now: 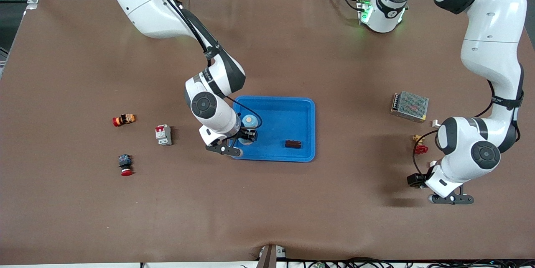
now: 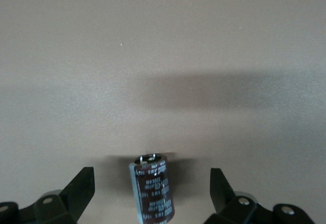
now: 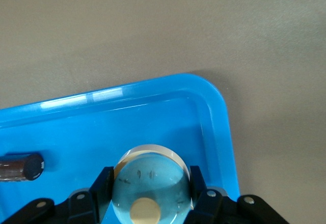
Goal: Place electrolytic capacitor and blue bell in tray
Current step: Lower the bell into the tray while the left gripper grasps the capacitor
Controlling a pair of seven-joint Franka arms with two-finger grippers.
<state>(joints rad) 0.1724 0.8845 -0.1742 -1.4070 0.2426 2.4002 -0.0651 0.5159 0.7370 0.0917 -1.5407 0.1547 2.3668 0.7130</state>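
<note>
The blue tray [image 1: 284, 113] lies mid-table. My right gripper [image 1: 247, 134] is shut on the blue bell [image 1: 249, 121], a pale blue dome with a tan button, low over the tray's end toward the right arm. In the right wrist view the bell [image 3: 150, 170] fills the gap between the fingers, inside the tray's corner [image 3: 153, 117]. A dark capacitor [image 1: 293, 144] lies in the tray, with its end [image 3: 23, 167] also in that view. My left gripper [image 1: 417, 180] is open low at the table; another dark brown electrolytic capacitor [image 2: 153, 193] sits between its fingers [image 2: 81, 186], untouched.
A metal mesh box [image 1: 409, 105] and small red and yellow parts [image 1: 420, 146] sit near the left arm. Toward the right arm's end are a white-and-red breaker [image 1: 163, 135] and two red-capped buttons [image 1: 124, 120] [image 1: 125, 164].
</note>
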